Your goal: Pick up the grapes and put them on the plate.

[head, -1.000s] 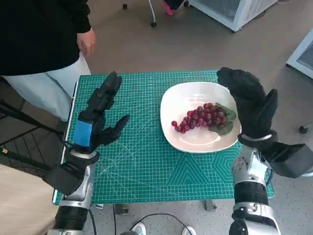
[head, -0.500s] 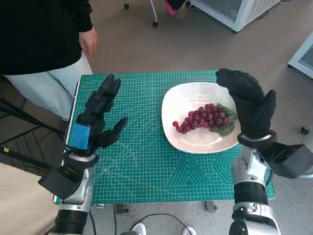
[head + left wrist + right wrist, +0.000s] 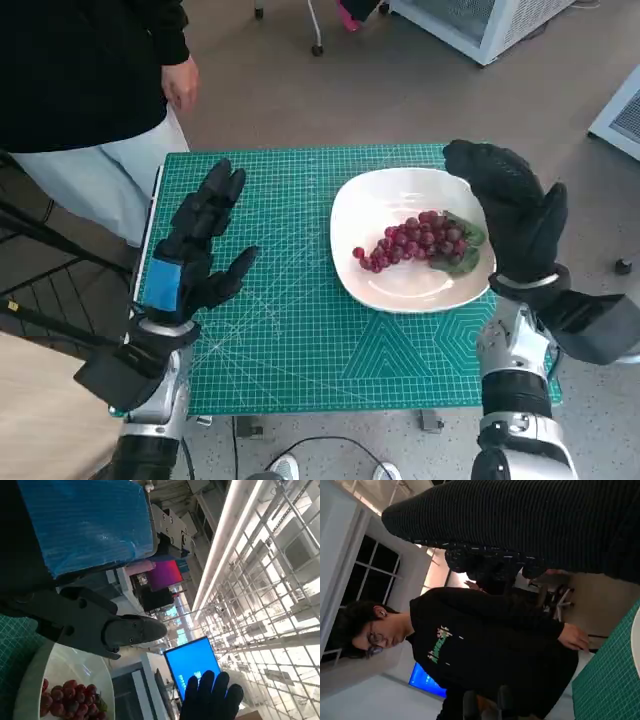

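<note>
The grapes (image 3: 412, 242) lie on the white plate (image 3: 370, 205), on the green mat (image 3: 290, 330); the right hand (image 3: 510, 215) stands spread at the plate's right edge, holding nothing. The left hand (image 3: 195, 245) hovers over the mat well apart from the plate, its fingers apart and empty; a person (image 3: 90, 90) stands beside the table.

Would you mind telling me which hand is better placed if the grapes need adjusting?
The right hand: it hovers open at the plate rim beside the grapes; the left hand is farther off.
</note>
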You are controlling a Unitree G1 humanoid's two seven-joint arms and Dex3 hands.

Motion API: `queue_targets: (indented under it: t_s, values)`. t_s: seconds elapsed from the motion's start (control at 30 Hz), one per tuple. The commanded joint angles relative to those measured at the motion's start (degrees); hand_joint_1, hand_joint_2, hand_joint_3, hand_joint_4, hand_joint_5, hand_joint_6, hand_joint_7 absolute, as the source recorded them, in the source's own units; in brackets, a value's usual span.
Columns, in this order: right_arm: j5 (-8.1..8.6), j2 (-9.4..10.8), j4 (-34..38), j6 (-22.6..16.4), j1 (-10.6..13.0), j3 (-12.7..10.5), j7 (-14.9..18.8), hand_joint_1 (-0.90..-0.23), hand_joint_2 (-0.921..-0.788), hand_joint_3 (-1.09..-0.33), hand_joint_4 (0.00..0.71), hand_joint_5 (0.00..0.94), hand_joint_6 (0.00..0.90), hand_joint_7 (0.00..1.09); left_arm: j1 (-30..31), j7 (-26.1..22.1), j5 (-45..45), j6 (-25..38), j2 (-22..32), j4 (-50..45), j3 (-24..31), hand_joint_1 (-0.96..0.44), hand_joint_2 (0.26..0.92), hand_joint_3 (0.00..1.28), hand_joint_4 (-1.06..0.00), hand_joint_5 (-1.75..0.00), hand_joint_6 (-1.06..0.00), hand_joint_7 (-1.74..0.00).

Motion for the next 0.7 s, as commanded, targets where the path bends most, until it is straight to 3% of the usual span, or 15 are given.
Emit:
queue_targets:
  t_s: [0.03, 0.7]
  values:
    - [-0.27, 0.0, 1.0, 0.1, 0.4, 0.0, 0.4, -0.592, -0.921, -0.572, 0.341, 0.0, 0.439, 0.01, 1.1, -0.4, -1.1, 0.8, -0.4, -1.4, 0.6, -0.24, 0.921, 0.37, -0.36, -0.01, -0.35, -0.07]
    - [-0.54, 0.2, 1.3, -0.3, 0.4, 0.3, 0.3, -0.594, -0.921, -0.573, 0.34, 0.0, 0.439, 0.01, 2.8, -0.6, -0.9, 1.1, -0.8, -3.3, 1.3, -0.26, 0.921, 0.37, -0.37, -0.01, -0.36, -0.07]
